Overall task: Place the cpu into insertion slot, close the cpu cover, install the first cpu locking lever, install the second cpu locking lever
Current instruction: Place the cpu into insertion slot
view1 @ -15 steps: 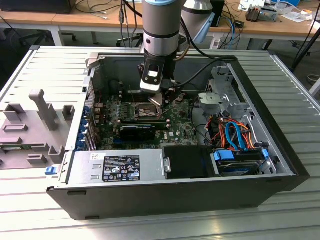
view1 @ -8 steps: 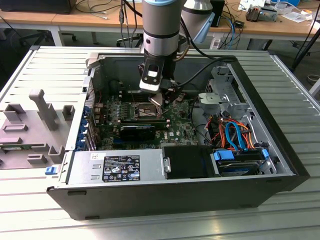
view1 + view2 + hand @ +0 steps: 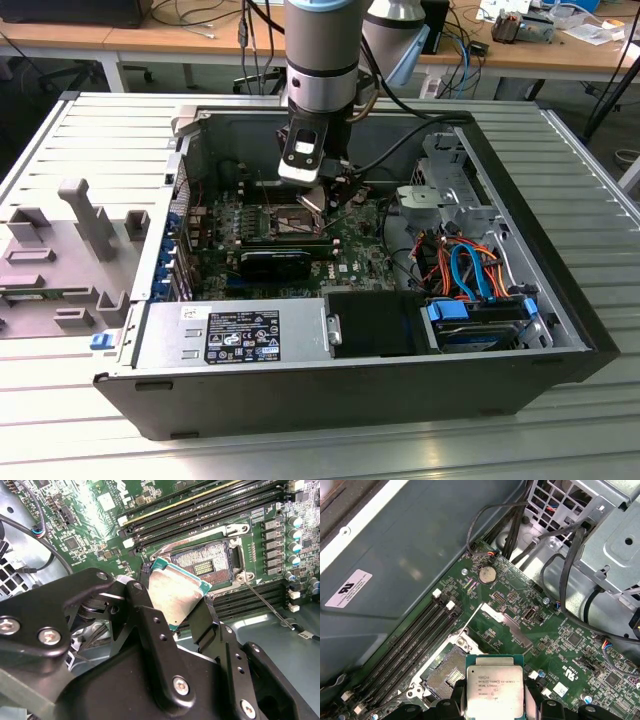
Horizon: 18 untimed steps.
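My gripper (image 3: 176, 611) is shut on the cpu (image 3: 172, 594), a flat square chip with a dull silver top and green rim, pinched by its two side edges between black fingers (image 3: 146, 609). The chip hangs tilted just above the insertion slot (image 3: 207, 562), whose dark pin field lies open inside a silvery frame on the green motherboard (image 3: 95, 525). In the first wrist view the cpu (image 3: 495, 682) hovers beside the slot (image 3: 445, 672), and the cpu cover (image 3: 504, 624) stands raised, seen edge-on. One thin locking lever (image 3: 265, 602) sticks out free. In the exterior view the gripper (image 3: 318, 200) hangs over the slot (image 3: 285, 222).
The board lies inside an open computer case (image 3: 560, 340). Long black memory slots (image 3: 210, 505) flank the socket on both sides. Black cables (image 3: 560, 565) and a metal drive cage (image 3: 610, 545) crowd one side; a power supply box (image 3: 240, 335) sits at the case front.
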Tool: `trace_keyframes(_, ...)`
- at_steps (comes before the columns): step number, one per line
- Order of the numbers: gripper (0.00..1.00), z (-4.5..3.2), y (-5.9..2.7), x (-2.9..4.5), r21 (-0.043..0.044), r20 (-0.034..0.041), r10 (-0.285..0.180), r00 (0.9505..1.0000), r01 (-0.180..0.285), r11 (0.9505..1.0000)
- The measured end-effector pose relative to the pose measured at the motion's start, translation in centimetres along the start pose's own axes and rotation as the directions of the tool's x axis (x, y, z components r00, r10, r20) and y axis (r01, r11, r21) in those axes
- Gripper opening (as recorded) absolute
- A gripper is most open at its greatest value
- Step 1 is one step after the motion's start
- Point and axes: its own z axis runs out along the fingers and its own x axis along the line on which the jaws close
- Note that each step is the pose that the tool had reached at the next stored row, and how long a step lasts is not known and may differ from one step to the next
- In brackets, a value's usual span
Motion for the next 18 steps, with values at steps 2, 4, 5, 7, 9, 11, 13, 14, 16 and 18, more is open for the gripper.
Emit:
trace_keyframes(2,0.55,0.00,0.00,0.00,0.0000,0.0002,0.001,1.0000,-0.001,1.0000)
trace_keyframes(4,0.55,0.01,0.00,0.00,-0.0001,0.0003,0.002,1.0000,-0.002,1.0000)
trace_keyframes(5,0.55,0.01,0.00,0.00,-0.0001,0.0003,0.003,1.0000,-0.003,1.0000)
trace_keyframes(7,0.55,0.01,0.00,0.00,0.0000,0.0005,0.005,1.0000,-0.005,1.0000)
trace_keyframes(9,0.55,0.02,0.00,0.00,-0.0001,0.0007,0.007,1.0000,-0.007,1.0000)
trace_keyframes(11,0.55,0.02,0.00,0.00,-0.0002,0.0010,0.011,0.9999,-0.011,0.9999)
trace_keyframes(13,0.55,0.03,0.00,0.00,-0.0003,0.0015,0.016,0.9999,-0.016,0.9999)
trace_keyframes(14,0.55,0.03,0.00,0.00,-0.0004,0.0018,0.020,0.9998,-0.020,0.9998)
trace_keyframes(16,0.55,0.03,0.00,0.00,-0.0005,0.0021,0.024,0.9997,-0.024,0.9997)
trace_keyframes(18,0.55,0.03,0.00,0.00,-0.0005,0.0025,0.029,0.9996,-0.029,0.9996)
